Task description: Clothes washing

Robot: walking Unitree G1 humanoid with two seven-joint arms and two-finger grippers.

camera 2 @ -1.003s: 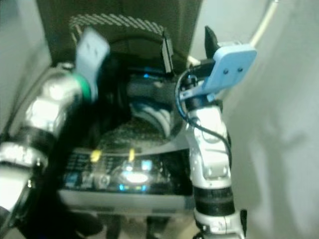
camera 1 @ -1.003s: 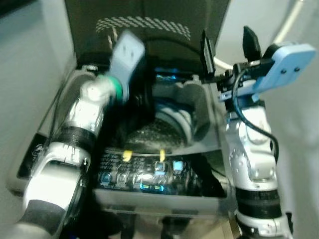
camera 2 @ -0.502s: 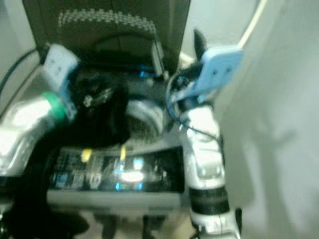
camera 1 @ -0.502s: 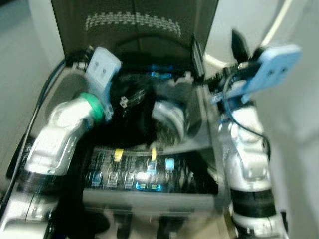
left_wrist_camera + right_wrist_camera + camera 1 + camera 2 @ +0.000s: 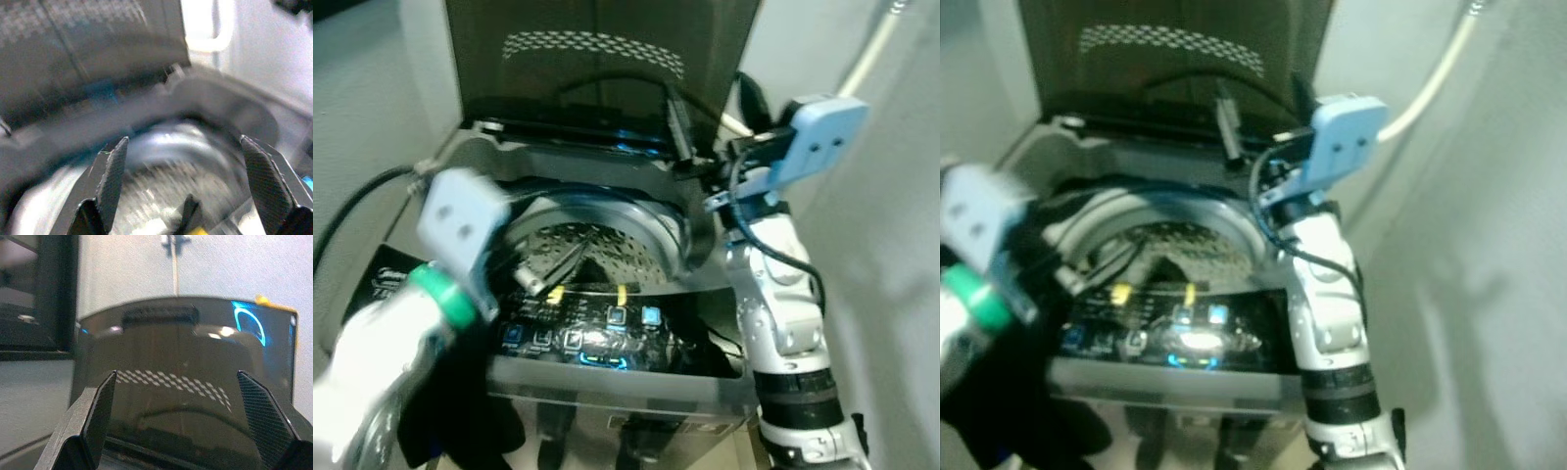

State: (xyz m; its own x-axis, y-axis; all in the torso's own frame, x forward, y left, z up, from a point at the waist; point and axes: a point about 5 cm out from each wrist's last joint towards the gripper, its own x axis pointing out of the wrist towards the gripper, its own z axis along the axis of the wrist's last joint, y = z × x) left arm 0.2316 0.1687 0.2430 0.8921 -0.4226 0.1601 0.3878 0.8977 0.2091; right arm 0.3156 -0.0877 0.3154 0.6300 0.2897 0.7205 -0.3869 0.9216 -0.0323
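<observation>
A top-loading washing machine (image 5: 690,240) stands before me with its dark lid (image 5: 597,59) raised upright. The perforated steel drum (image 5: 617,245) shows inside, with a dark patch (image 5: 592,271) at its front that I cannot identify. My left gripper (image 5: 551,266) hovers over the drum's front edge, open and holding nothing; the left wrist view looks into the drum (image 5: 161,196) between its fingers. My right gripper (image 5: 710,113) is raised at the lid's right edge, open and empty, and faces the lid (image 5: 181,382) in the right wrist view.
The lit control panel (image 5: 597,338) with blue lights and two yellow tags runs along the machine's front. A white hose (image 5: 871,49) runs up the wall at the back right. Grey walls close in on both sides. A dark mass (image 5: 460,421) sits under my left arm.
My left arm has drawn back out of the drum toward me. The black cloth seen at its gripper half a second ago is no longer there. The camera has shifted too.
</observation>
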